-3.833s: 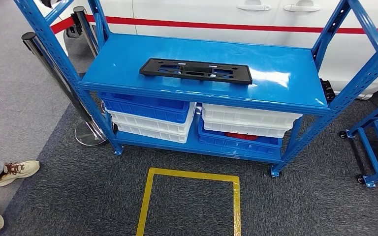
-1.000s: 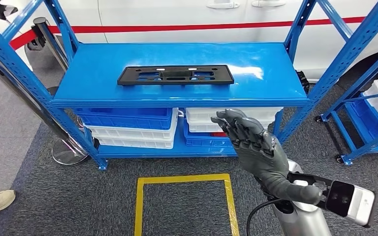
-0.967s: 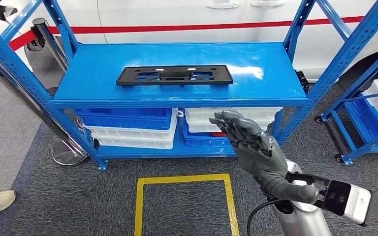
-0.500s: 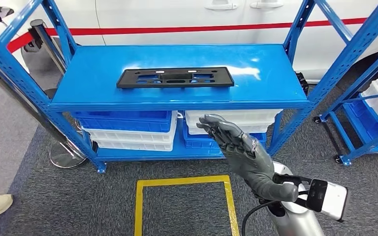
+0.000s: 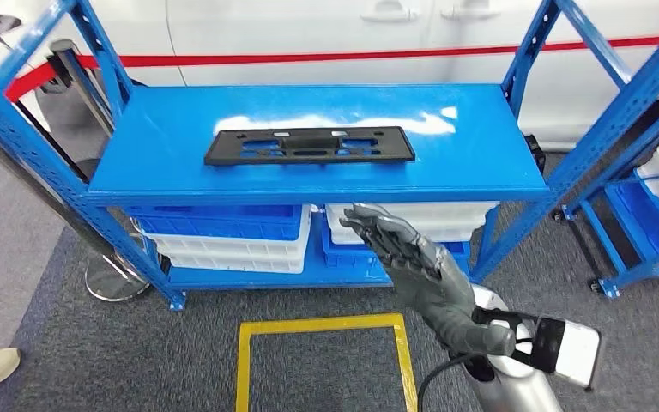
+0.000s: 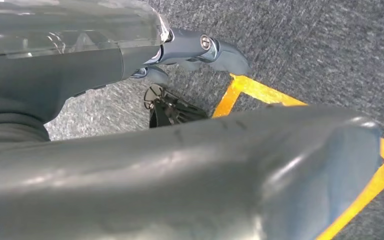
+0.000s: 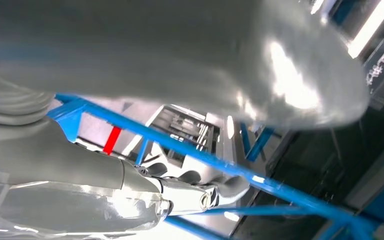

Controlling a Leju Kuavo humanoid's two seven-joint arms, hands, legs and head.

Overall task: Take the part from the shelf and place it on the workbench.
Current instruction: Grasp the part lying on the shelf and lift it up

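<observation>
One black part [image 5: 310,146] lies flat on the top board of the blue shelf [image 5: 480,163]; the right hand [image 5: 403,257] hovers below the front edge, fingers spread, holding nothing; it should rise above the board and close on the long near edge; the left hand [image 6: 180,175] holds nothing visible, its fingers' state unclear.

No lettering, number or brand can be read on the black part [image 5: 309,145], the blue shelf [image 5: 480,163], the stacked bins [image 5: 223,236] or the white vehicle [image 5: 309,30] behind. In front of the vehicle runs a plain red barrier belt, not text. In the right wrist view a dark panel [image 7: 382,62] at the picture's edge bears pale characters, too blurred and turned to make out. The yellow floor marking [image 5: 317,324] is a bare outline.
</observation>
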